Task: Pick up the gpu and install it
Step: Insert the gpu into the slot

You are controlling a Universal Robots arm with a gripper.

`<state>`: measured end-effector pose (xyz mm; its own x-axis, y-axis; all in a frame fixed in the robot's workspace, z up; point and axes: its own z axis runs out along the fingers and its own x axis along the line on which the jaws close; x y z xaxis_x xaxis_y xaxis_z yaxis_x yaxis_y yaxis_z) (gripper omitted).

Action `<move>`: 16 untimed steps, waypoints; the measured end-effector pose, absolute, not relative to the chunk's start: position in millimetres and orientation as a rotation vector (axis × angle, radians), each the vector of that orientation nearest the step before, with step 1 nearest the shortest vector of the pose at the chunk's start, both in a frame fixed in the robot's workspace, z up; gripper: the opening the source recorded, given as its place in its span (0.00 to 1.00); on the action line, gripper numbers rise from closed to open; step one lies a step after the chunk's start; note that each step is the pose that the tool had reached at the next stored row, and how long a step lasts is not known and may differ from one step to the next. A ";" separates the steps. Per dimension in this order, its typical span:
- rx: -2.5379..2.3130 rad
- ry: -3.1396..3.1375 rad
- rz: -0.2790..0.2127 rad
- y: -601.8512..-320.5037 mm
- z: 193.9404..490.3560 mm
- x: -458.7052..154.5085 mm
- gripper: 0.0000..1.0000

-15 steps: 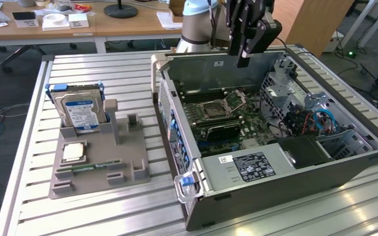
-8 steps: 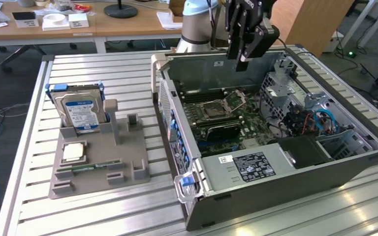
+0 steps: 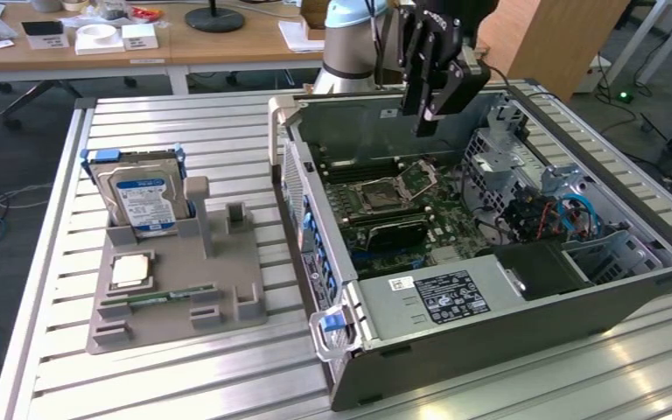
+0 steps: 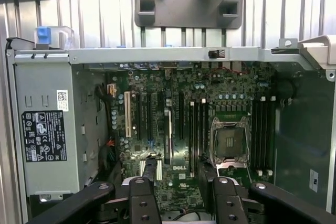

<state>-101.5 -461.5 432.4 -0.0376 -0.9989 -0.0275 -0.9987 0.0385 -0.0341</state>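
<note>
Above the open computer case, arm upright, claw pointing down, spread wide, empty, gpu seated in motherboard.

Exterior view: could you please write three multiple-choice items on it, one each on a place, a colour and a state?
1. Where is the hard drive?
A. Inside the computer case
B. Standing in the holder, to the exterior view's left of the case
C. In the gripper

2. What colour is the holder?
A. Red
B. Yellow
C. Grey

3. How is the gripper?
A. Open and empty, above the open case
B. Shut on the hard drive
C. Resting on the holder

Answers:
1 B, the drive stands upright at the holder's far end.
2 C, the moulded holder is plain grey.
3 A, its fingers stand apart with nothing between them, over the case.
</note>
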 end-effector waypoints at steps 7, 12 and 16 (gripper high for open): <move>-2.144 2.237 -0.008 -461.3 419.7 -101.5 0.45; -2.139 2.243 -0.006 -461.2 410.5 -101.5 0.45; -2.135 2.248 -0.005 -461.0 403.3 -101.5 0.45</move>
<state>-101.5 -461.0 403.3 -0.0514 -0.9983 -0.0274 -0.9982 0.0523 -0.0309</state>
